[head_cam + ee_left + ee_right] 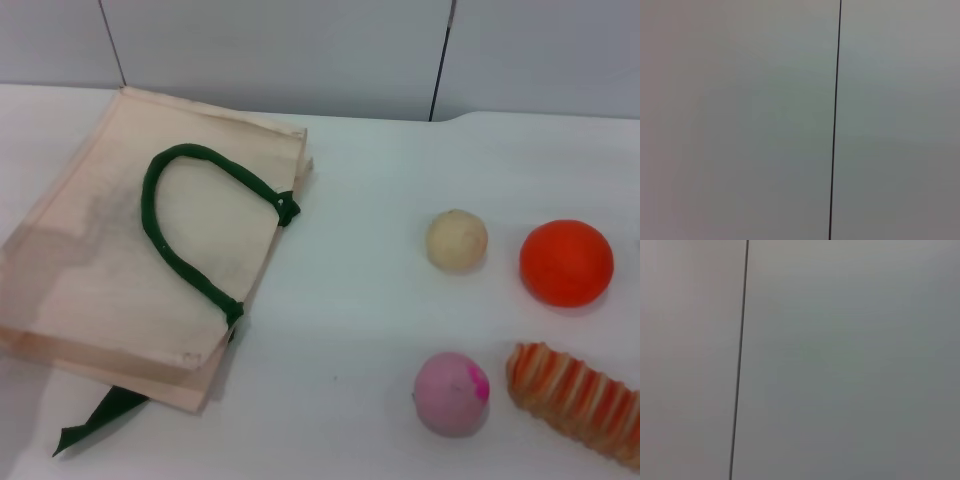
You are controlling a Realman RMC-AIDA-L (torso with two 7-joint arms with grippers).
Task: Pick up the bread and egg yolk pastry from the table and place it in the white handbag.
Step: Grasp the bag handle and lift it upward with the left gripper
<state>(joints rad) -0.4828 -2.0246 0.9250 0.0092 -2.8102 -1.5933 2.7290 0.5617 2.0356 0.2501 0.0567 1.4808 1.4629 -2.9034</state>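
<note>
The white handbag lies flat on the left of the table in the head view, its dark green rope handle looped on top. The egg yolk pastry, a pale beige ball, sits right of centre. The bread, a ridged loaf with tan and orange-red stripes, lies at the front right and runs off the frame edge. Neither gripper shows in any view. Both wrist views show only a grey panelled wall with one dark seam.
A smooth orange sphere rests right of the pastry. A pink ball with a magenta spot sits just left of the bread. A green strap end pokes out from under the bag's front. A wall stands behind the table's far edge.
</note>
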